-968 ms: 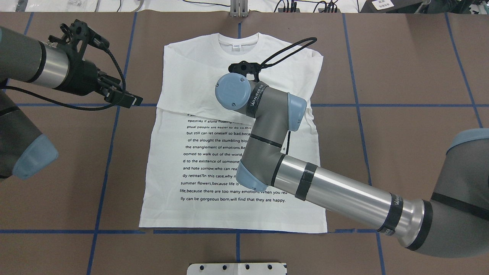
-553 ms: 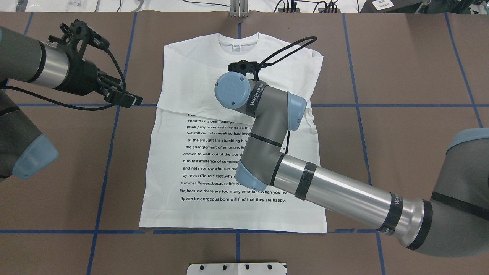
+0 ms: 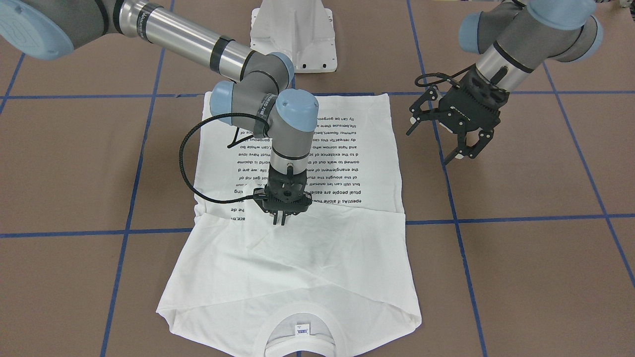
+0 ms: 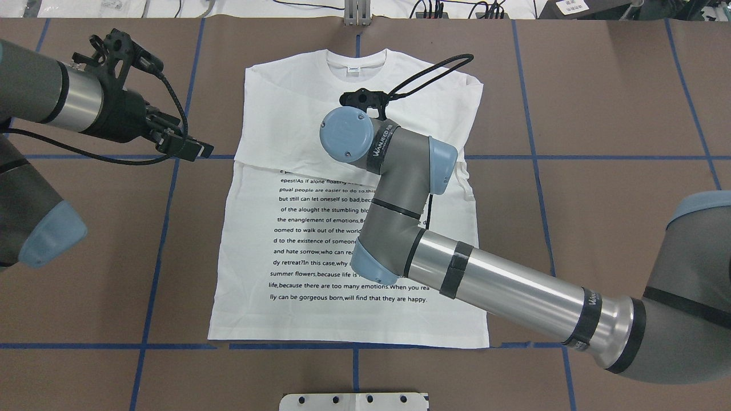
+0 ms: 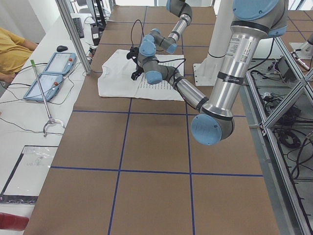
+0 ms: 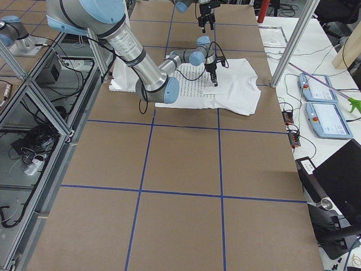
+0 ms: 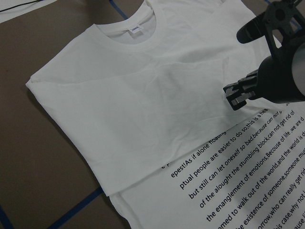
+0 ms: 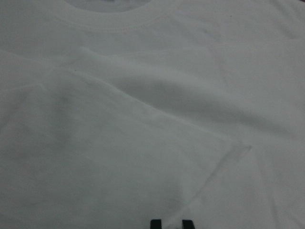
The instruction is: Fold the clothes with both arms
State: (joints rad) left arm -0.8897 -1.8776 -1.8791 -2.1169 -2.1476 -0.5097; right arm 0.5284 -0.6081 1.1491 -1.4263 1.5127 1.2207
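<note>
The white T-shirt [image 4: 320, 240] lies flat on the brown table, text side up, collar [image 4: 355, 60] at the far end. Its sleeves are folded across the chest [image 3: 297, 258]. My right gripper [image 3: 279, 220] points down at a slant over the shirt's middle, just at the fold edge, fingers together with nothing seen between them. In the right wrist view the fingertips [image 8: 156, 223] hover close over plain white cloth [image 8: 143, 119]. In the overhead view the right wrist hides its gripper. My left gripper [image 3: 464, 151] hangs open above bare table beside the shirt, also seen in the overhead view [image 4: 191, 149].
The white pedestal base [image 3: 293, 34] stands at the robot's side of the table. A black cable loop [image 4: 434, 71] arcs over the shirt's shoulder. Blue tape lines [image 4: 165, 228] cross the table. A person's sleeve [image 5: 12, 51] and two pendants [image 5: 49, 73] are at a side bench.
The right arm's wrist has crept a little to the overhead view's left and up. The left arm and the shirt's shape look the same.
</note>
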